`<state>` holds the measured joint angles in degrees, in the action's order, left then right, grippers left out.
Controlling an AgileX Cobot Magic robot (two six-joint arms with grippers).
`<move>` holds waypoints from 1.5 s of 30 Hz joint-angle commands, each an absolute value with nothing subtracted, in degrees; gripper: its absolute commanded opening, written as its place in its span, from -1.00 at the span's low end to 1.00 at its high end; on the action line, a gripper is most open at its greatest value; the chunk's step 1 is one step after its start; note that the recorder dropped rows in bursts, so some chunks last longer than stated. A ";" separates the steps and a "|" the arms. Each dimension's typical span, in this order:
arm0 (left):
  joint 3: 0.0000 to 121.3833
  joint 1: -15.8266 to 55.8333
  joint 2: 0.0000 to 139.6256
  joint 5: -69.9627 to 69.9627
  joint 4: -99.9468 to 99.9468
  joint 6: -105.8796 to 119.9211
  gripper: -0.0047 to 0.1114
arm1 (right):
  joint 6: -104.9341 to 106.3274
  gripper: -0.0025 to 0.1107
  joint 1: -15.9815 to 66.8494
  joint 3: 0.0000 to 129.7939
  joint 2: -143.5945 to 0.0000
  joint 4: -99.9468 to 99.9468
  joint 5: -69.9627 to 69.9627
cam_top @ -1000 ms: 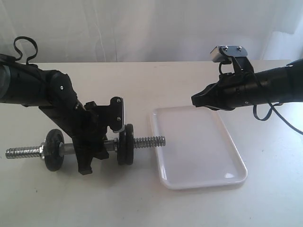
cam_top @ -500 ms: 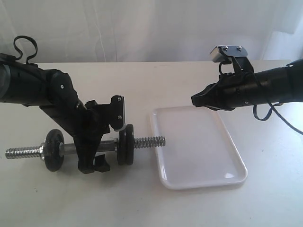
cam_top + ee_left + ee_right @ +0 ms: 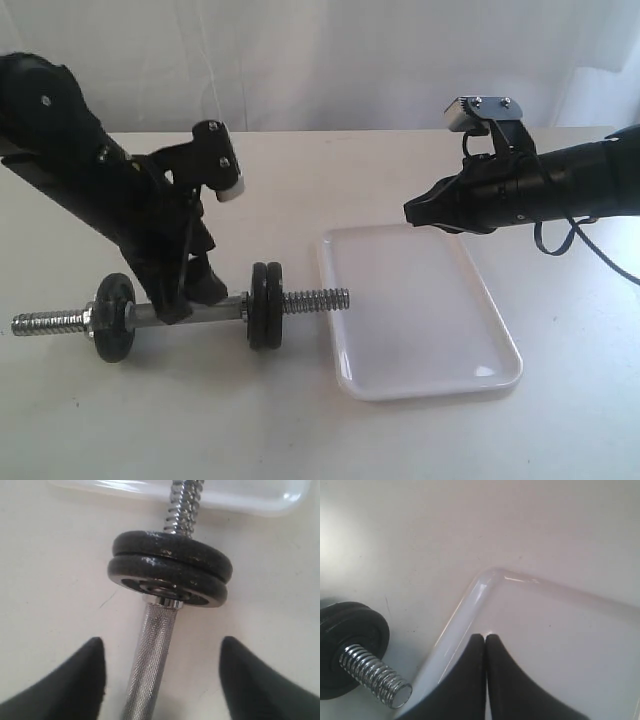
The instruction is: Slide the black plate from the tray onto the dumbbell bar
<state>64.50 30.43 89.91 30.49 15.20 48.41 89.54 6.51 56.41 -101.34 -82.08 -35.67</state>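
From my station I see the dumbbell bar (image 3: 315, 299) lying flat on the pale table (image 3: 300, 430). Its long axis runs parallel to the near edge, and one threaded end points at the tray (image 3: 420, 320), reaching just over its rim. The black plate (image 3: 274, 303) is on the bar, upright and pressed flat against a matching disc (image 3: 259, 305) on the tray side. A lone disc (image 3: 112, 322) sits toward the bar's other end, nearer the table's left edge. The left gripper (image 3: 190, 295) is over the knurled middle with its jaws apart, one finger on each side of the rod and not clamped on it. The right gripper (image 3: 412, 212) hangs above the tray's far side, jaws pressed together with nothing between them. The tabletop is matte and off-white, and a white curtain (image 3: 300, 60) hangs behind its far edge. I count one bar, three black discs, one tray and two arms.
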 commanded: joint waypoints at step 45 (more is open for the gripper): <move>34.39 6.89 46.37 32.57 9.65 12.24 -0.90 | -0.64 -0.96 8.01 54.60 -68.37 5.84 -45.77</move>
<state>37.15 7.23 49.08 33.37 9.26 12.90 0.00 7.99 57.61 -75.01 7.27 -49.13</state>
